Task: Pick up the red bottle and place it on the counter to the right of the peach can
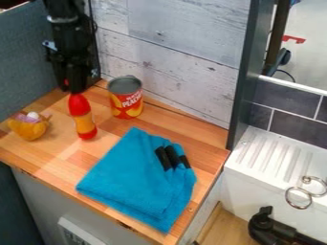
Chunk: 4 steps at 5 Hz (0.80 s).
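Black, the gripper point(77, 90) hung at the top of a red-and-orange bottle point(82, 117); whether it was clamped on the bottle or apart, I could not tell. Just beside it, to the view's right, stood a can point(125, 98) with pale lettering on its red-and-yellow label. Below it to the left sat a yellow cup-like thing point(28, 129); below right lay a folded blue cloth point(131, 174) with small black cylinders on top.

Printed lettering point(131, 101) on the can point(125, 87)
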Available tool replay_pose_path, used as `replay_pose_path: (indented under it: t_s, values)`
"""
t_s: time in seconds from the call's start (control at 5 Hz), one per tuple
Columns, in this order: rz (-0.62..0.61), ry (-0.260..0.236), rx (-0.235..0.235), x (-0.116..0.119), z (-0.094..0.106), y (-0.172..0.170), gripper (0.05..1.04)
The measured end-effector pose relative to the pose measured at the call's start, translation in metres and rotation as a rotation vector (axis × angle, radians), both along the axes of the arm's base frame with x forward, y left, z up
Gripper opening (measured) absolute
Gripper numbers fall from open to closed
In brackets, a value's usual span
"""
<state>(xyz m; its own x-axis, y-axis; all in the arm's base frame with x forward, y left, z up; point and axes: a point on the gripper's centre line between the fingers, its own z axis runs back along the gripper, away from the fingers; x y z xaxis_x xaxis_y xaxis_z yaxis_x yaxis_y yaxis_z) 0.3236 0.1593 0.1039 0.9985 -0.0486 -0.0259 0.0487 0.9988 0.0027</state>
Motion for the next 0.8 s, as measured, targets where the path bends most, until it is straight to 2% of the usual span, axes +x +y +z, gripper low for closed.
replay_pose_path:
  t_s: [0.4, 0.6, 0.8]
  values:
    - [-0.128, -0.039, 0.004, 0.033, 0.045, -0.064, 0.332]
    - [-0.205, -0.064, 0.008, 0.053, 0.055, -0.085, 0.332]
    - [-0.254, -0.039, 0.0, 0.07, 0.044, -0.096, 0.332]
